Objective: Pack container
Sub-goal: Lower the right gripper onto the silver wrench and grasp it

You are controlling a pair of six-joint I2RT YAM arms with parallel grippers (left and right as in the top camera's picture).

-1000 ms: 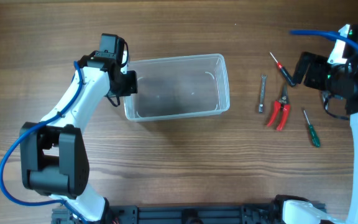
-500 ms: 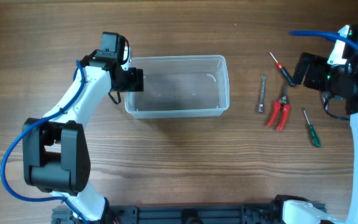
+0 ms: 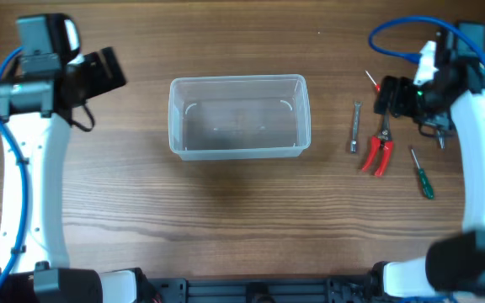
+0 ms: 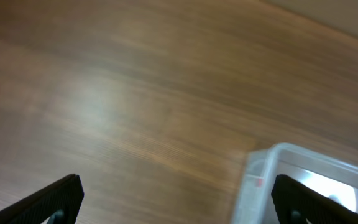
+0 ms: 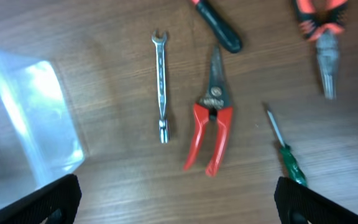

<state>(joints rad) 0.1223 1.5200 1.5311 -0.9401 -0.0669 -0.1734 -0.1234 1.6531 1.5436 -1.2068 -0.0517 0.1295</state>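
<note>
The brown wooden table (image 3: 226, 227) has the clear plastic tub (image 3: 177, 118) in its middle. Your right gripper (image 3: 384, 95), wide open and empty, is nearer the red-handled pliers (image 3: 376, 153) by the right edge. They lie lengthwise, far edge to near edge.

Two white-and-black arms with blue cabling.
Left arm (image 3: 25, 160): white rounded shells, black joint housings, a grey-black camera block (image 3: 45, 35) at the wrist, a black left gripper (image 3: 112, 71), and a thin blue cable (image 3: 23, 194) along the link. Right arm (image 3: 478, 143): same white shells, a black right gripper (image 3: 384, 94), and a second blue cable (image 3: 394, 28) arcing over the wrist. In the wrist views the fingers (image 4: 58, 198) are matte black and wedge-shaped, with blurred edges.
</note>
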